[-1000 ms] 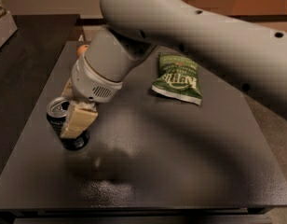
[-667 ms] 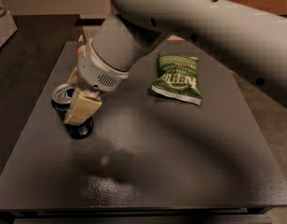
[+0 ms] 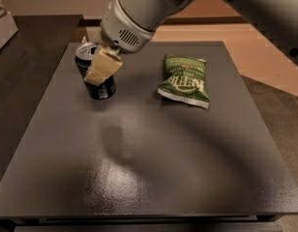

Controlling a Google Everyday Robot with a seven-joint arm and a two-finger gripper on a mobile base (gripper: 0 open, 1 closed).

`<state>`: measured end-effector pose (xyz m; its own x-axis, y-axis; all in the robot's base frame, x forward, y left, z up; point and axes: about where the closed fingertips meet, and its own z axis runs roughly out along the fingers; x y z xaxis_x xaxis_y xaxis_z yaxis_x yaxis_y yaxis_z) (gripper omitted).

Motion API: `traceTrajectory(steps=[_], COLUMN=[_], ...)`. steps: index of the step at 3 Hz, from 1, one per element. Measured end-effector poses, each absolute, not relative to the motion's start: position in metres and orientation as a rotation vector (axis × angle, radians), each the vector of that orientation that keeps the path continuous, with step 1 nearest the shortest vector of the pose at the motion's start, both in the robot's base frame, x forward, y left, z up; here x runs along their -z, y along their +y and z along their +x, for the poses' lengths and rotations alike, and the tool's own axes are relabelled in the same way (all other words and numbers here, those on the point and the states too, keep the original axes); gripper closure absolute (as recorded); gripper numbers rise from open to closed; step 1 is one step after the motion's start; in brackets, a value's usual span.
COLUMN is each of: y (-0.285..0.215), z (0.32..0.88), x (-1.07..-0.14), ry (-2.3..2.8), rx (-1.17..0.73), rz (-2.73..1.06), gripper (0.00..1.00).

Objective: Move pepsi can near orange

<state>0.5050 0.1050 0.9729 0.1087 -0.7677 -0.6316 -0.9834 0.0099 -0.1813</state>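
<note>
- The gripper (image 3: 101, 69) is seen at the far-left part of the table (image 3: 154, 173). It is closed around the pepsi can (image 3: 104, 87), with one pale finger (image 3: 104, 65) laid slantwise across the can's dark side and the other hidden behind it.
- The can is held slightly tilted, its silver top leaning left. Its base is clear of the tabletop.
- A second ago the can was held at the front-left part of the table; since then it has been carried back and slightly right, toward the far edge, without being released.
- The wrist and arm (image 3: 139, 13) have been swung up with it, and the can now covers the far-left corner, where a patch of orange colour was visible in the earlier views.
- The orange itself cannot be made out now and is judged to be hidden behind the can.
- The green crisp bag (image 3: 184, 80) is left untouched, well apart to the right, where it lay before.
- The transport is judged to be almost complete: the can has been brought close to where the fruit was last glimpsed.
- What is judged to remain is for the can to be set down upright and the grip opened, with care that the fruit is not knocked.
</note>
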Motion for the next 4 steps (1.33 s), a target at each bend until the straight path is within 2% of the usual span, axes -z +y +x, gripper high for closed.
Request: traceTrajectory(steps=[2, 4], y=[0.097, 0.105], z=[0.585, 0.638], x=[-0.981, -0.961], ry=[1.849, 1.916], rx=[-0.42, -0.47], rz=[-1.653, -1.554], gripper=[1.0, 1.0])
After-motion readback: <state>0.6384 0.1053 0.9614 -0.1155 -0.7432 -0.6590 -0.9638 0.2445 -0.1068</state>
